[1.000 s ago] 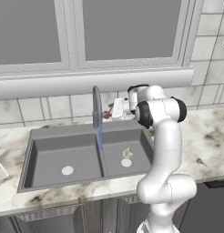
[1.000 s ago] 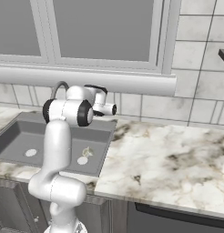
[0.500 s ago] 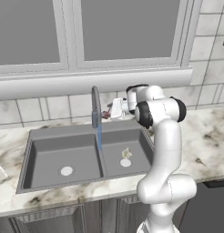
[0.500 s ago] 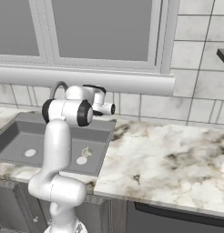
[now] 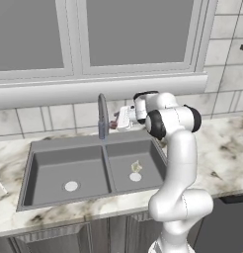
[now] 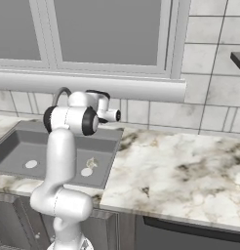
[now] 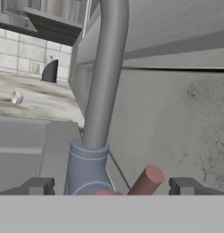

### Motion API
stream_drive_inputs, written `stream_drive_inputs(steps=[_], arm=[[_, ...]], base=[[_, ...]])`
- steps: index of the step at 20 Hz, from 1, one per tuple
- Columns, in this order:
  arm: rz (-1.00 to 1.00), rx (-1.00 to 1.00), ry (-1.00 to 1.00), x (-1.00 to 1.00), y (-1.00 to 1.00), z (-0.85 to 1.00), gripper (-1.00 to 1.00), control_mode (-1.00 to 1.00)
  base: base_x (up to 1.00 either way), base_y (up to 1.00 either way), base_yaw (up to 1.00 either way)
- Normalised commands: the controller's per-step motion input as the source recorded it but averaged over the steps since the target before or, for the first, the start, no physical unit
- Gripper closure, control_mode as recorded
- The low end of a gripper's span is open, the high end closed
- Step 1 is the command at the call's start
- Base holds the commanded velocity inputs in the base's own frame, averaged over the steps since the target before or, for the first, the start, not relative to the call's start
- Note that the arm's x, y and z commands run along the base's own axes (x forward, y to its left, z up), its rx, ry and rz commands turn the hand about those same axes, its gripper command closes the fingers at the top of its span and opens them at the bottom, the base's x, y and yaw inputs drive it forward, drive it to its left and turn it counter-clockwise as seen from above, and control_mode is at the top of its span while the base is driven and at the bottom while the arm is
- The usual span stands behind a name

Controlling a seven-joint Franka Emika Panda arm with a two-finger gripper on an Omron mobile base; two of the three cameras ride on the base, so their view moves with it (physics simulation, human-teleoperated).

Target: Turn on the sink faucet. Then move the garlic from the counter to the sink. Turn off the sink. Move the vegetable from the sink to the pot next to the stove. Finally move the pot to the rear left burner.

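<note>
The sink faucet rises behind the divider of the grey double sink. No stream hangs under its spout. My gripper is level with the faucet's foot, just to its right, and stands open. In the hand view the grey pipe runs up the middle and the red handle sticks out low between my fingertips, which touch nothing. The garlic lies in the right basin by the drain; from the other side the garlic sits there too.
Marble counter stretches right of the sink. A tiled wall and a window sill stand close behind the faucet. My own arm rises along the right basin's edge. A dark appliance front sits under the counter.
</note>
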Motion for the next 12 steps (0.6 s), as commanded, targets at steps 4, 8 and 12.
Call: stream_drive_inputs(steps=[4,8,12], arm=[[0.04,-0.02,0.0,0.0,0.79,0.12,-1.0,-1.0],[0.0,0.0,-0.03,0.01,0.19,0.01,-1.0,-1.0],[0.0,0.0,-0.02,0.2,-0.33,0.0,-1.0,-1.0]], base=[[0.0,0.0,0.0],[0.0,0.0,0.0],[0.0,0.0,0.0]])
